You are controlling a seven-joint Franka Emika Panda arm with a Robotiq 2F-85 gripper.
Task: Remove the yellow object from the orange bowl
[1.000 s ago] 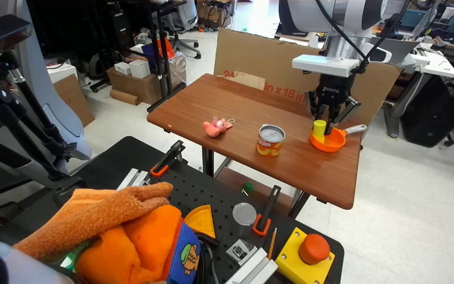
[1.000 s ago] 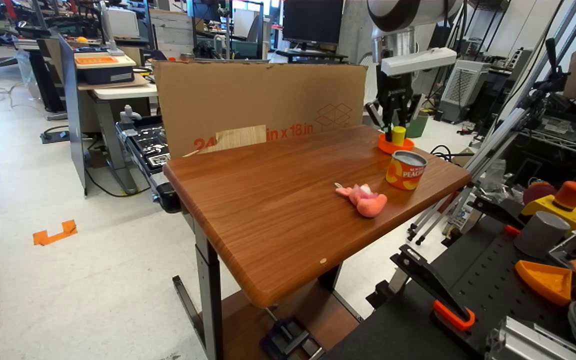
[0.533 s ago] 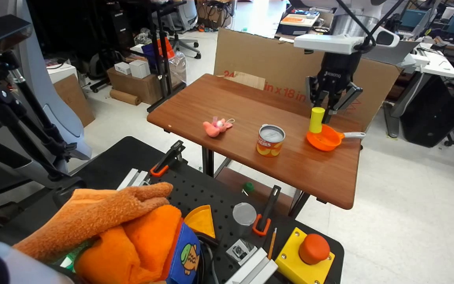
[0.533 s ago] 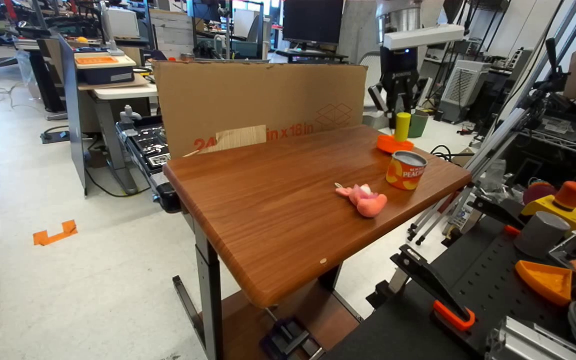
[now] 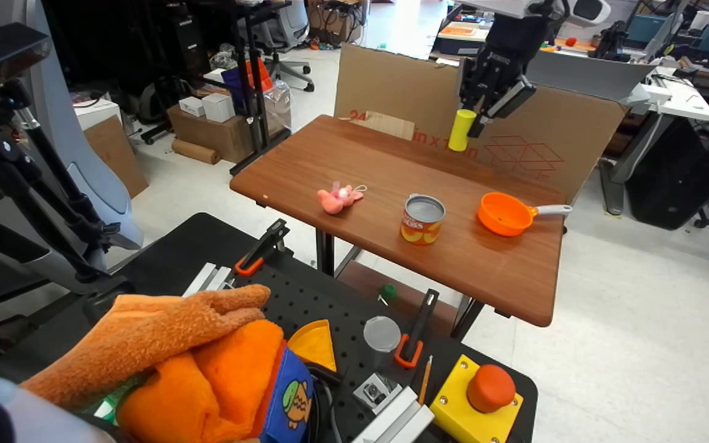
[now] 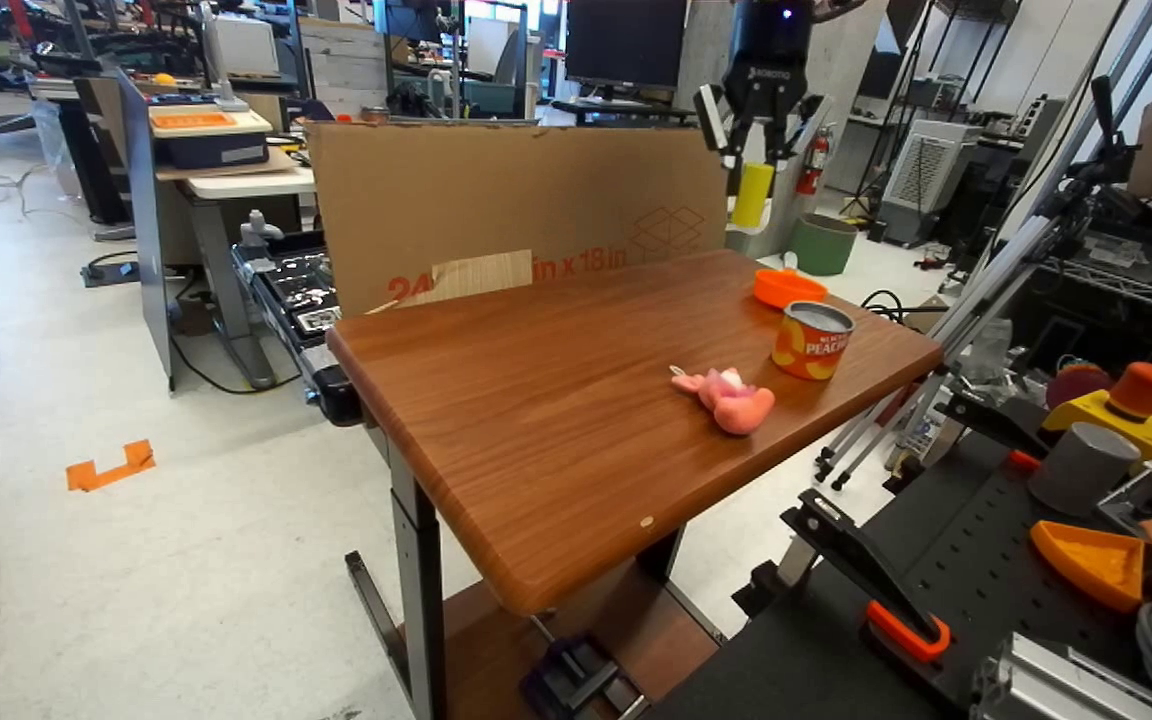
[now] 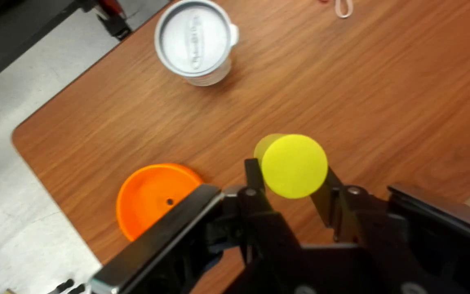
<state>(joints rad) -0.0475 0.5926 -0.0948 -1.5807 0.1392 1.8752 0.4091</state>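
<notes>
The yellow cylinder (image 5: 462, 130) sits between the tips of the gripper (image 7: 291, 183), a finger (image 7: 254, 174) against either side, so the jaws are narrow and holding it; its lower end sticks out past them. It is out of the bowl (image 5: 505, 215) and up in the air, with the wood of the table (image 5: 490, 264) behind it in the wrist view, and it leans slightly, lower end to the left, in both exterior views. In an exterior view the table's near edge runs slantwise along the dark bench (image 5: 330, 301), with floor (image 5: 300, 238) and a lower shelf (image 5: 354, 280) showing between. A stretch of wood lies from the near right corner back to the bowl, which stands near the right edge, its pale handle (image 5: 552, 210) pointing right at that edge. The can (image 5: 422, 227) is left of the bowl and apart from it; the pink toy (image 5: 336, 200) is well left of the can. Along the far edge rises the cardboard (image 5: 385, 80), behind the gripper; how near the two are I cannot tell. The arm (image 5: 588, 10) shows only in part, at the top right; the gripper hangs well above the bowl, tips pointing down and somewhat left in both exterior views.
</notes>
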